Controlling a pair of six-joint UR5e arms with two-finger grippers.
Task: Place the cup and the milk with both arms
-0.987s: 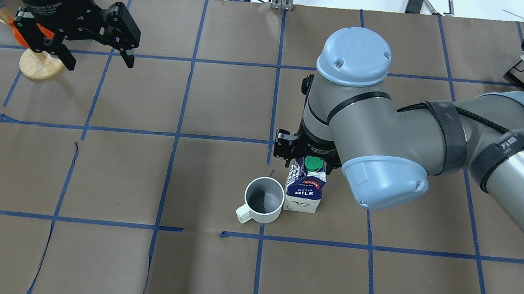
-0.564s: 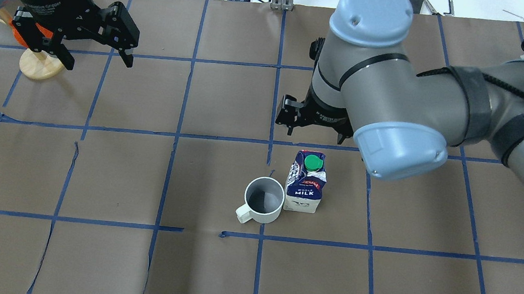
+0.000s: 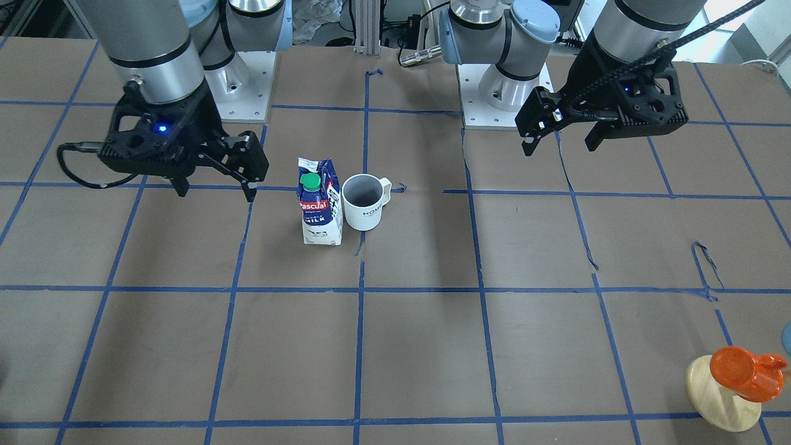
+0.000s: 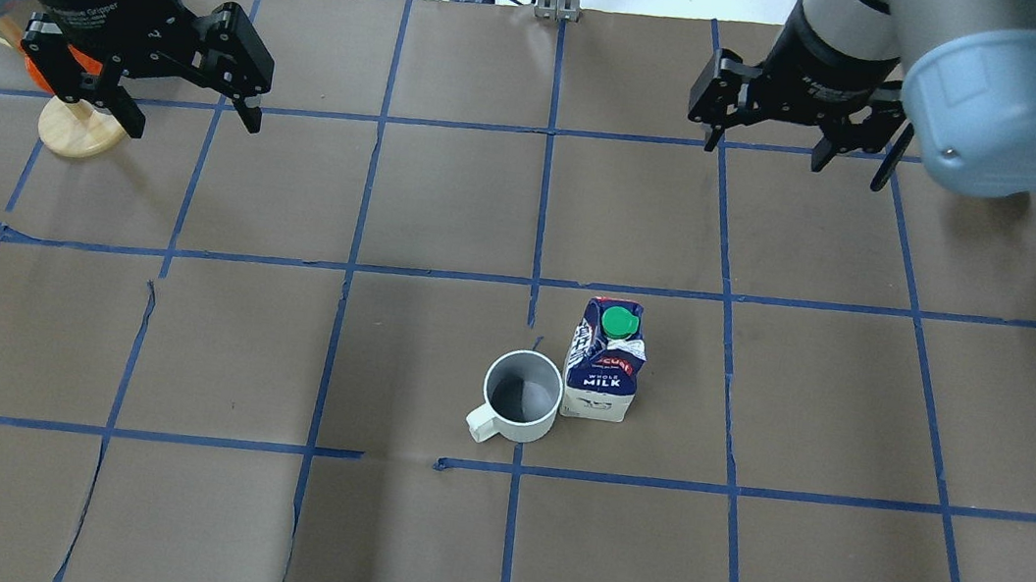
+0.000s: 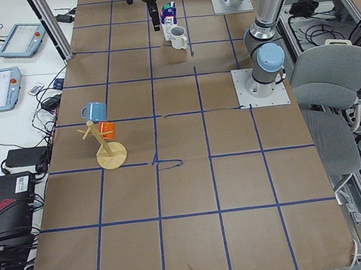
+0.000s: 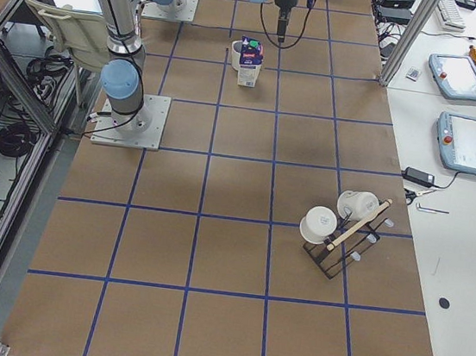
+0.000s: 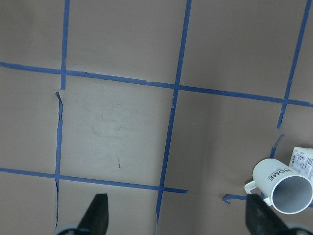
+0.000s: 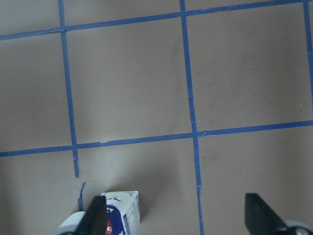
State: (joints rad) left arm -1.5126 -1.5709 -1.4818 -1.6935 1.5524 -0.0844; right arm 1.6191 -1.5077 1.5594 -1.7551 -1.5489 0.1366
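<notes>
The task's two things stand together in the middle of the brown paper-covered counter point(image 4: 409, 535) with its blue tape grid. One is the white ceramic cup point(image 4: 522, 397), grey inside and lettered "HOME". The other is the dark blue and white gable-top milk carton point(image 4: 605, 366) with a green round cap. They sit so close that they seem to touch, the cup on the robot's left of the carton. Its handle is turned toward the robot and out to that same left. Both are upright, so the carton's long axis runs straight up.

Neither arm holds anything. The black two-finger left pincer point(image 4: 190, 117) hangs spread wide over the far left of the counter, near a wooden stand point(image 3: 710, 402) carrying an orange cup point(image 3: 741, 372). The right pincer point(image 4: 765, 151) hangs just as spread and empty a little right of the middle.

From each pincer the pair lies inward and toward the robot. The left wrist camera catches the cup only in its lower right corner, and the right wrist camera sees just the carton's lower part and a bit of the cup at its bottom edge. The right pincer is the nearer one, with the carton on its side; the left is well apart from the cup.

To my eye the placing looks done. Should either thing need a nudge, the pincer would travel inward and down, and there is hardly room for a finger between cup and carton.
</notes>
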